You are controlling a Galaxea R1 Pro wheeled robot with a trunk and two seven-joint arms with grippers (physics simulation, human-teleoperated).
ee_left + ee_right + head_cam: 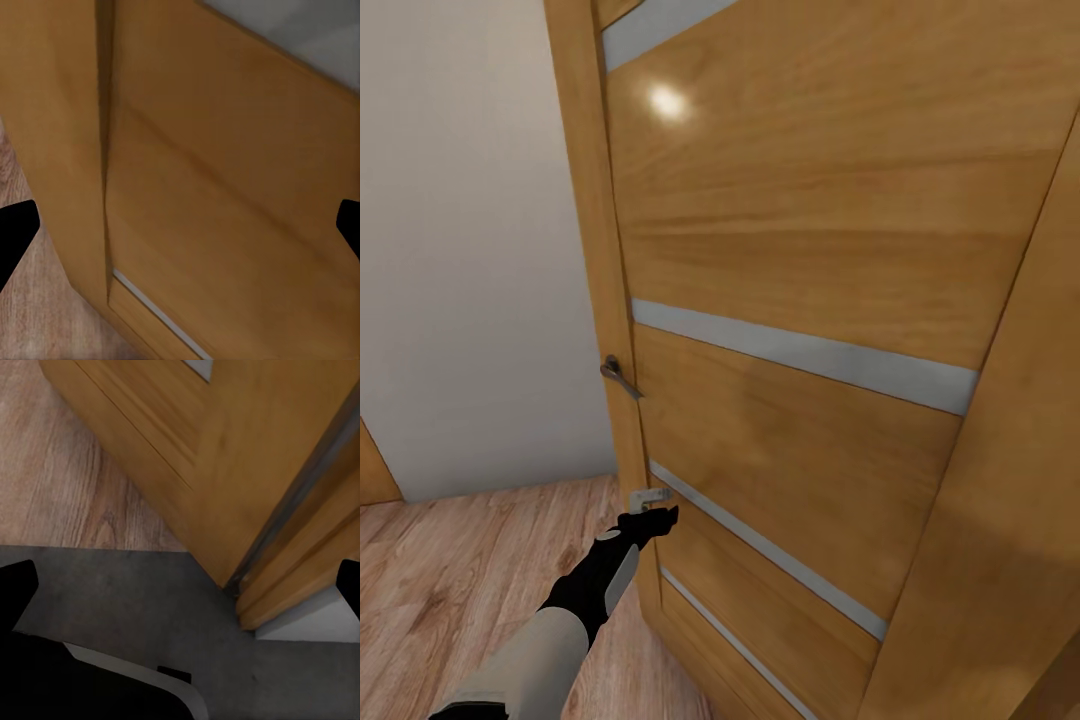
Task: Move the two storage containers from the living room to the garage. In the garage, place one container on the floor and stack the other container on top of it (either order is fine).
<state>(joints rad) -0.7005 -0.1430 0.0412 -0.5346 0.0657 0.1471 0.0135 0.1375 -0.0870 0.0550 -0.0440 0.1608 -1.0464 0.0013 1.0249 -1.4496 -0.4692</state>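
Head cam is facing a wooden door at close range, honey-coloured w/ pale grey horizontal strips set across its panels; a small ceiling-light glare is showing near the top of it. The door is standing ajar, its free edge toward the robot's left, w/ a dark metal lever handle sticking out from that edge. Beyond the edge, a plain beige wall is running down to light wood-plank flooring. The left arm, grey forearm and black wrist, is reaching fwd and up from the lower left, and the left end effector is sitting right at the door's edge, well below the handle, just beside the lower grey strip; whether it is touching the wood I cannot tell. In the left wrist cam its two black fingertips are showing at opposite sides of the frame, spread wide w/ nothing between them, looking straight at the door's edge and face, w/ a bit of plank flooring beside. The right wrist cam is looking down at the door's bottom corner where it is meeting the frame; there the plank flooring is ending in a straight line and dark grey concrete floor is beginning. The right end effector is also spread wide and holding nothing, its black tips at the frame's sides.
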